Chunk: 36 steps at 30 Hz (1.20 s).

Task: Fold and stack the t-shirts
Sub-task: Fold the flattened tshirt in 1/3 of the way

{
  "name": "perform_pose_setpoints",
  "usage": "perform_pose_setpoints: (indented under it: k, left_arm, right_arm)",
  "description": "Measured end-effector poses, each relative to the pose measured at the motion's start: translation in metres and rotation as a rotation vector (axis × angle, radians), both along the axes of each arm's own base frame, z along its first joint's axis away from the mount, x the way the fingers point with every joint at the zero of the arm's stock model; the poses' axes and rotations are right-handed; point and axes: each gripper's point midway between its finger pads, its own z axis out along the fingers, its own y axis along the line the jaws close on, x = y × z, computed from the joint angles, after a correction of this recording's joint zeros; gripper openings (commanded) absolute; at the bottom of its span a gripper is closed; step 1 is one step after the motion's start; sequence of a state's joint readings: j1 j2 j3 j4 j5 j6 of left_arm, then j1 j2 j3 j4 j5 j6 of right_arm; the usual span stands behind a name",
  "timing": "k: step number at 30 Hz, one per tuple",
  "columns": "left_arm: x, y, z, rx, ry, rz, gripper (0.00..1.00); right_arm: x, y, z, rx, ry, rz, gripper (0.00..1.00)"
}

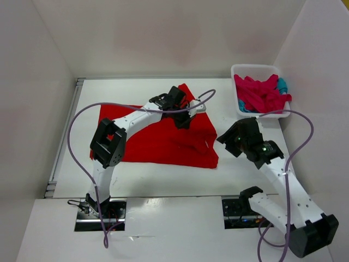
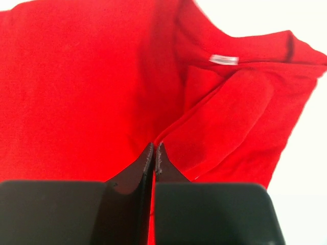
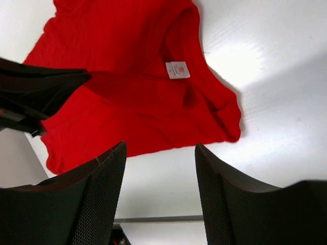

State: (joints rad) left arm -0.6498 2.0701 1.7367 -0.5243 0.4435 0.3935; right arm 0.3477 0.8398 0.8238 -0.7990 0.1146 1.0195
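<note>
Your left gripper [image 2: 154,148]: pinched tight on a crease of the red t-shirt [image 1: 158,143], likely to draw it over. Your right gripper [image 3: 159,148]: jaws apart, empty, held clear.

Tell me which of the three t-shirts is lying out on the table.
The bright red t-shirt: it lies spread on the table, while the crimson-pink t-shirt and teal-blue t-shirt sit bunched in the white basket.

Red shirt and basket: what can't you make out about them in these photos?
- Top view: the left arm covers a strip across the red shirt.
- Top view: the pink shirt and teal shirt lie bunched in the basket; their shapes are hidden.
- Left wrist view: the shut left jaws hide whether they pinch cloth.
</note>
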Motion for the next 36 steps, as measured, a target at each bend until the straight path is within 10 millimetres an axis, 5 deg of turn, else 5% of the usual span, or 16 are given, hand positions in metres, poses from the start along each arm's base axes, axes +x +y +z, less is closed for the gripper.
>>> perform_pose_setpoints:
  k: [10,15,19,25,31,36]
  left_arm:
    - [0.038,0.019,0.002,0.013,-0.049,0.201,0.0]
    - [0.038,0.023,-0.009,0.028,-0.047,0.218,0.01]
    - [0.038,0.031,-0.023,0.061,-0.044,0.26,0.01]
    - [0.057,0.038,-0.019,0.075,-0.107,0.348,0.04]
    - [0.079,0.039,-0.001,0.067,-0.192,0.405,0.09]
    - [0.082,0.041,-0.008,0.076,-0.202,0.416,0.11]
  right_arm:
    - [0.044,0.019,-0.075,-0.101,0.226,0.199,0.69]
    - [0.066,0.031,-0.096,-0.088,0.254,0.274,0.7]
    - [0.078,0.032,-0.098,-0.07,0.239,0.288,0.7]
    - [0.128,0.035,-0.081,-0.065,0.139,0.299,0.7]
    - [0.155,0.042,-0.1,-0.072,0.147,0.336,0.71]
    - [0.185,0.051,-0.112,-0.07,0.154,0.365,0.71]
